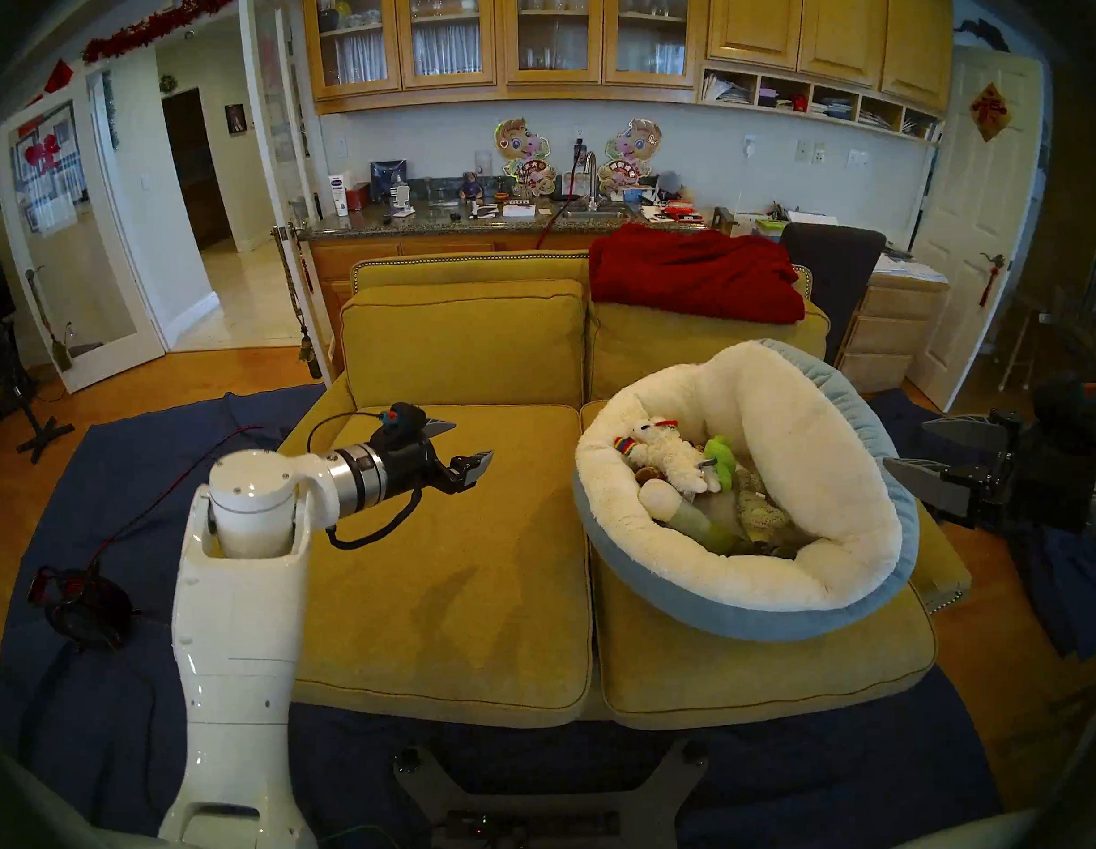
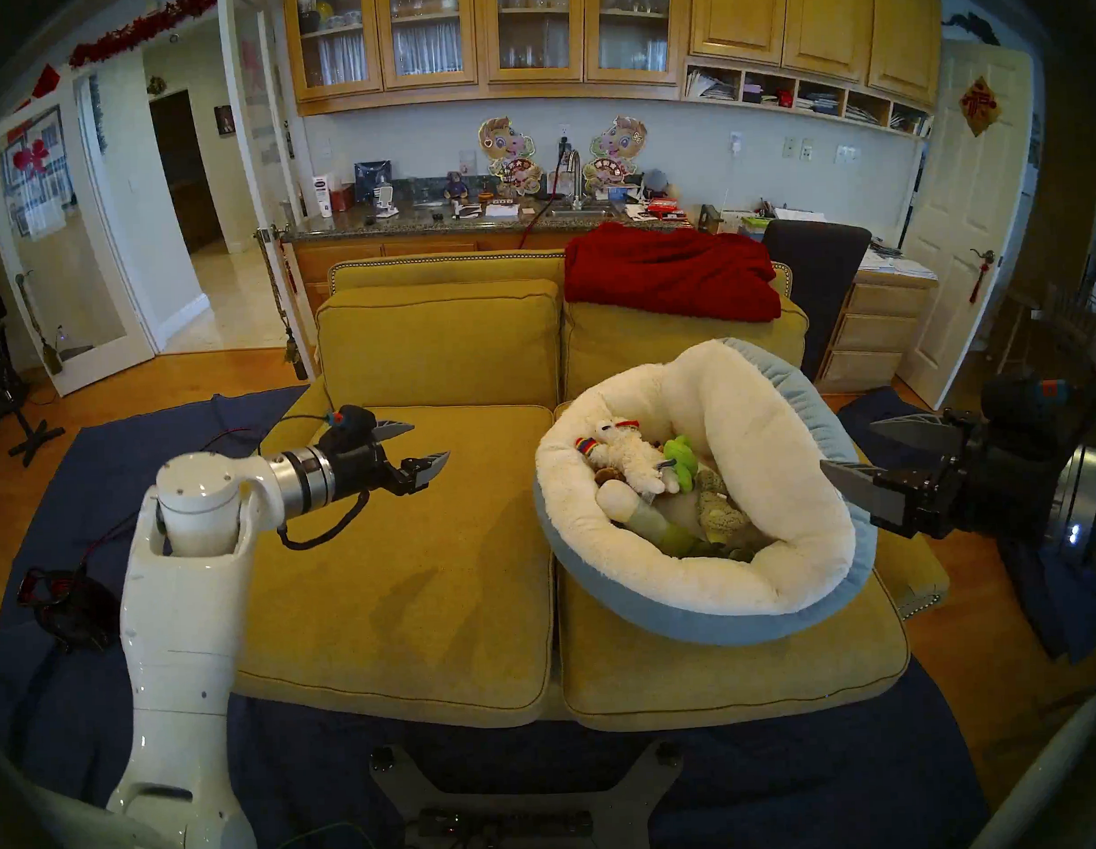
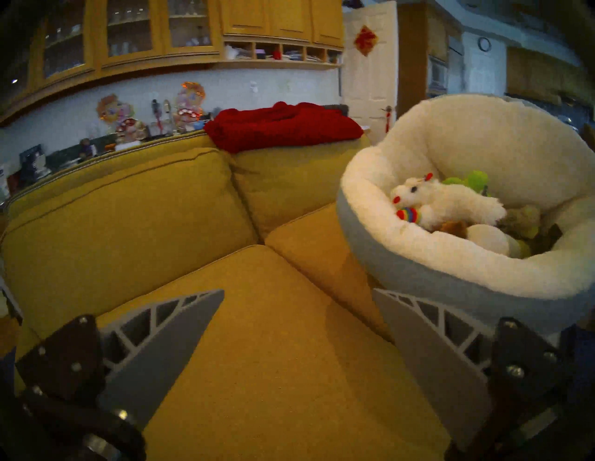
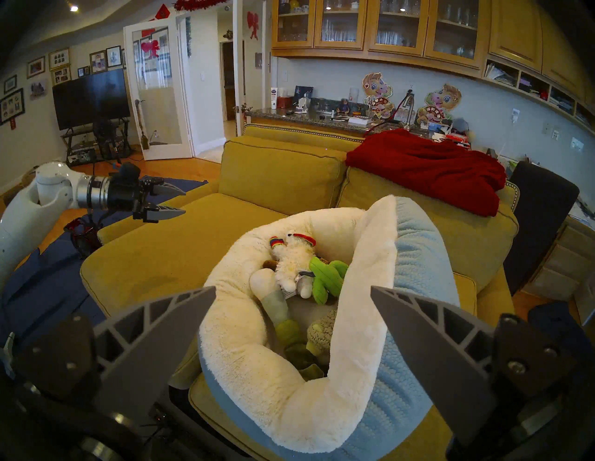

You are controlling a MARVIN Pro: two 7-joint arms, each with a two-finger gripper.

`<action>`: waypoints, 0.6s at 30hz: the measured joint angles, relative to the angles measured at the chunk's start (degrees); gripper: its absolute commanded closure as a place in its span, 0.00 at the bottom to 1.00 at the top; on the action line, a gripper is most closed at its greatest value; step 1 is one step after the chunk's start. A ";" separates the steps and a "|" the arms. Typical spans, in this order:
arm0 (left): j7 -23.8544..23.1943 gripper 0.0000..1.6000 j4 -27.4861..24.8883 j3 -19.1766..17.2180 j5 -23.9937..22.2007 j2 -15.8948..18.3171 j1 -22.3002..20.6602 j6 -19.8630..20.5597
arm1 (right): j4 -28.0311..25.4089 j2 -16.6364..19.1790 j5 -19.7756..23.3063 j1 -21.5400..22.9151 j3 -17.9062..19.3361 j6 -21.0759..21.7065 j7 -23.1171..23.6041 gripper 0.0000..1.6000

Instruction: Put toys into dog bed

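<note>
Sitting on your mustard-yellow sofa's (image 1: 439,579) right seat cushion, the round cream-fleece, blue-sided dog bed (image 1: 751,615) holds the white fluffy lamb (image 1: 664,457), bright green cactus (image 1: 720,455), white-green leek (image 1: 678,503) and grey mottled animal (image 1: 760,506). At its nine o'clock, your left gripper (image 1: 465,445) hangs wide and empty; at three o'clock, your right gripper (image 1: 934,457) gapes empty.

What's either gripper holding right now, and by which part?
Nothing. Left gripper and right gripper both stand open and empty; the toys lie in the dog bed.
</note>
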 measured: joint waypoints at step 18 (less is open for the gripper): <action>9.59 0.00 5.68 -3.13 -4.14 -5.70 0.78 -15.20 | 0.00 0.01 0.00 0.00 0.06 0.00 0.01 0.00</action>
